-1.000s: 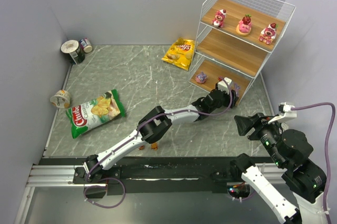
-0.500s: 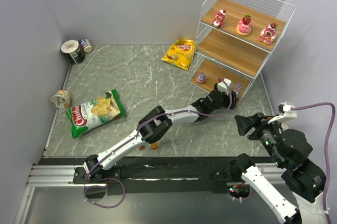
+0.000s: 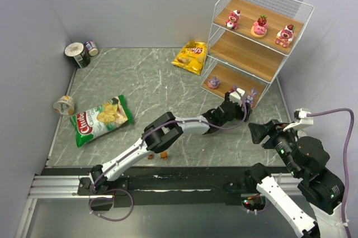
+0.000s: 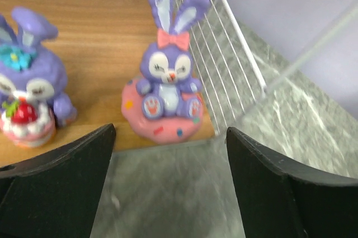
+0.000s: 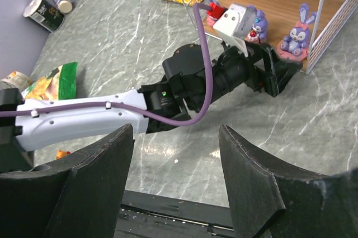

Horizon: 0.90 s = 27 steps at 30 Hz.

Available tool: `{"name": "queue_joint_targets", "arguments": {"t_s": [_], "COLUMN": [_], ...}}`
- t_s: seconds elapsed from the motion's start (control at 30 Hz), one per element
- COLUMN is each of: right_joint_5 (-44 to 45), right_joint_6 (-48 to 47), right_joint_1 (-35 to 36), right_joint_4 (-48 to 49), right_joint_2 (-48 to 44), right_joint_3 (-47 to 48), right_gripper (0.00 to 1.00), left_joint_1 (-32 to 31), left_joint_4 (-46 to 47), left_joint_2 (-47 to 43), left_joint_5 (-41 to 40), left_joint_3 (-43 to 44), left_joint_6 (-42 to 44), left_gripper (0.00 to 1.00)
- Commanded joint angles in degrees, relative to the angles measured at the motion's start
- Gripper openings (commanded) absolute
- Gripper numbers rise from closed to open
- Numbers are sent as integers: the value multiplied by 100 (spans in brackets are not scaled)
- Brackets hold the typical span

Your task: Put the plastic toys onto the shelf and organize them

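Your left fingers (image 4: pixel 61 187) are spreading wider, releasing the purple bunny (image 4: pixel 166 98) onto the shelf (image 4: pixel 100 42) mid-frame; right fingers (image 5: pixel 89 182) are waiting spread, empty.

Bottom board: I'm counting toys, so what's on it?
Three purple bunnies: right bunny, middle bunny, left bunny. The left arm hides some of the board.

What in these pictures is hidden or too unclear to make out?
- Top view: the orange toys are mostly covered by the left arm, so their number is unclear.
- Left wrist view: the left purple bunny is cut off by the picture's edge.
- Right wrist view: the third purple toy is largely behind the left arm's white camera.
- Top view: the tin cans are too small for their labels to be read.
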Motion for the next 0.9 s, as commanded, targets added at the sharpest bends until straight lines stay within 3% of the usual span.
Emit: {"name": "queue_joint_targets", "arguments": {"t_s": [0.0, 0.27, 0.43, 0.57, 0.7, 0.87], "right_joint_5": [44, -238, -194, -141, -27, -35], "right_joint_6": [36, 115, 10, 1, 142, 282], "right_joint_1": [19, 19, 19, 27, 19, 19], "right_joint_4": [-43, -35, 334, 711, 1204, 1433], "right_joint_2": [-47, 14, 278, 489, 428, 296], "right_joint_3": [54, 546, 1591, 2286, 2322, 2164], "right_gripper": [70, 70, 70, 70, 70, 72], "left_joint_1": [-135, -477, -750, -917, -926, -917], "left_joint_4": [267, 1355, 1306, 235, -1493, -2824], "left_joint_2": [-735, -2545, -3969, -4900, -5980, -6729], "left_joint_5": [-347, -1463, -2489, -3202, -3722, -3872], "left_joint_3": [-521, -3183, -4641, -5118, -5505, -5795], "left_joint_6": [80, 80, -139, -525, -1333, -2230], "left_gripper": [87, 91, 93, 95, 98, 99]}}
